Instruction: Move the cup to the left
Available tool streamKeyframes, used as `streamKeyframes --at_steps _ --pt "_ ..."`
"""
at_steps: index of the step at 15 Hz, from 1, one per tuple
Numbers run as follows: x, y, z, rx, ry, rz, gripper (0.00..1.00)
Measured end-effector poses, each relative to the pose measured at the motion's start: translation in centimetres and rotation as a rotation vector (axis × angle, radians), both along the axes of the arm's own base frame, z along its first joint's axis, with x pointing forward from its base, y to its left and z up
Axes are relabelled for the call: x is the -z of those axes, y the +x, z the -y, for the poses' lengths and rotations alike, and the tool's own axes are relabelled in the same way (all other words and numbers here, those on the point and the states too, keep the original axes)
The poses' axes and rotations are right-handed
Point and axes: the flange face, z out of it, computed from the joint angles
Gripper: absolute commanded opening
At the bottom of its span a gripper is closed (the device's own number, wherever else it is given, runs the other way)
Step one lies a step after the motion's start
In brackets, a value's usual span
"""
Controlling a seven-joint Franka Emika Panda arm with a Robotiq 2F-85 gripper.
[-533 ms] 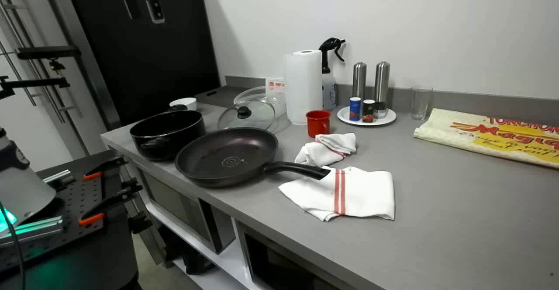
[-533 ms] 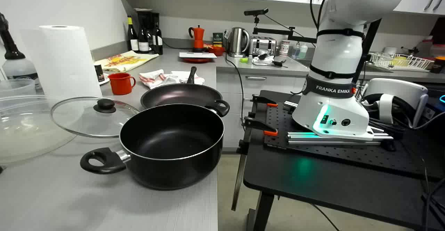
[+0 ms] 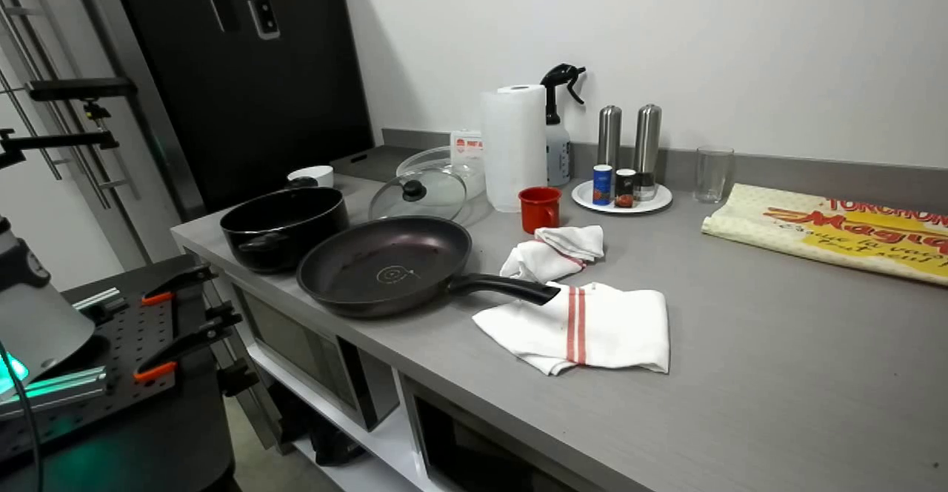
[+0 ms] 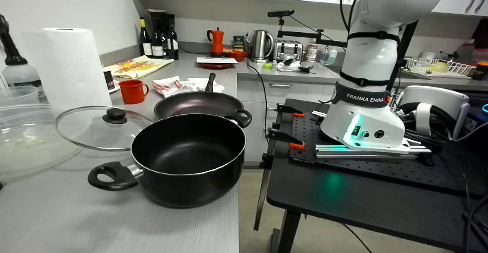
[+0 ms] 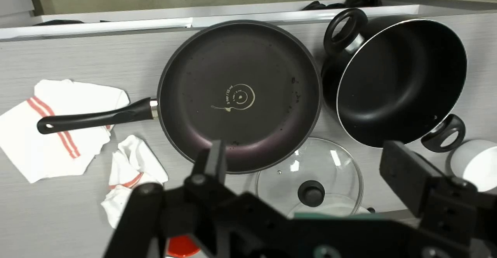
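The small red cup (image 3: 538, 210) stands upright on the grey counter, just in front of the paper towel roll. It also shows in an exterior view (image 4: 132, 92), with its handle turned toward the cloths. In the wrist view only a bit of the red cup (image 5: 183, 247) shows at the bottom edge; the rest is hidden behind the gripper. My gripper (image 5: 304, 155) is open and empty, its fingers wide apart, high above the counter and pointing down over the pans and lid. The gripper (image 3: 244, 24) hangs at the top of an exterior view, well away from the cup.
A frying pan (image 3: 385, 266), a black pot (image 4: 187, 161) and a glass lid (image 4: 95, 131) stand near the cup. White cloths (image 3: 615, 329) lie in front of it. The paper towel roll (image 3: 515, 147), spray bottle (image 3: 557, 151) and white plate with shakers (image 3: 641, 209) stand behind.
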Motion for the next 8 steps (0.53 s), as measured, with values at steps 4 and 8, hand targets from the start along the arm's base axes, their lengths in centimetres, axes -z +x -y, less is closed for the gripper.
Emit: streamKeyframes --at_steps 4,8 --pt "0.0 0.0 0.0 0.001 0.001 -0.001 1.0" --pt "0.7 1.4 0.3 0.007 -0.008 -0.009 1.0"
